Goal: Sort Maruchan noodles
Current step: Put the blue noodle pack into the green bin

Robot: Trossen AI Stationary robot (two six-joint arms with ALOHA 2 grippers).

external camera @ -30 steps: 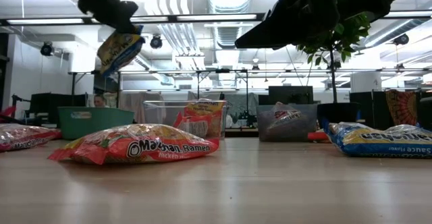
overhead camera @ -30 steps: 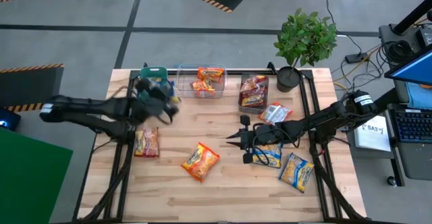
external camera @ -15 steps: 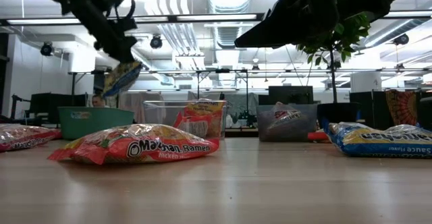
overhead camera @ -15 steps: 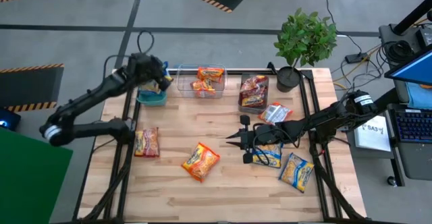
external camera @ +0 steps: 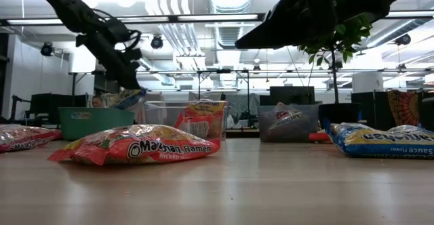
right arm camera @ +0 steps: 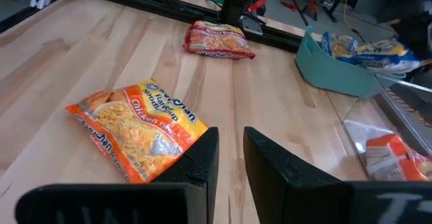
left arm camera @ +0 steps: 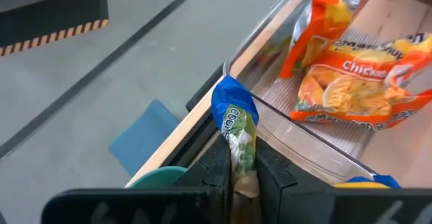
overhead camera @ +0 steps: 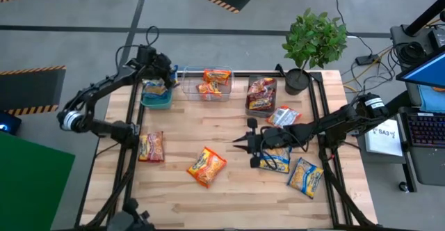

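My left gripper (overhead camera: 158, 76) hangs over the teal bin (overhead camera: 157, 99) at the table's far left corner, shut on a blue-and-yellow noodle packet (external camera: 126, 97). My right gripper (overhead camera: 238, 145) hovers open above the table's middle, pointing left toward an orange packet (overhead camera: 206, 166) that lies flat on the wood; the right wrist view shows that orange packet (right arm camera: 138, 126) just beyond the fingers. A red packet (overhead camera: 151, 147) lies near the left edge. Two blue-and-yellow packets (overhead camera: 277, 160) (overhead camera: 305, 176) and a red one (overhead camera: 284, 116) lie under and beside the right arm. My left gripper pinches the blue-and-yellow packet between its two fingers, which come from above. The packet shows edge-on (left arm camera: 237, 140) and sticks out beyond the fingertips. It hangs below the fingers, its lower end (external camera: 121, 103) at the teal bin's rim (external camera: 95, 110); whether it touches the bin I cannot tell.
A clear bin (overhead camera: 186, 90) holds orange packets and a grey bin (overhead camera: 261, 95) holds dark red ones, both along the far edge. A potted plant (overhead camera: 313, 40) stands at the far right corner. Bare wood lies along the near edge.
My left gripper has swung from above the table's left middle toward the far edge and come down over the teal bin, carrying the blue-and-yellow packet, which now hangs at the bin's rim. My right gripper has kept still.
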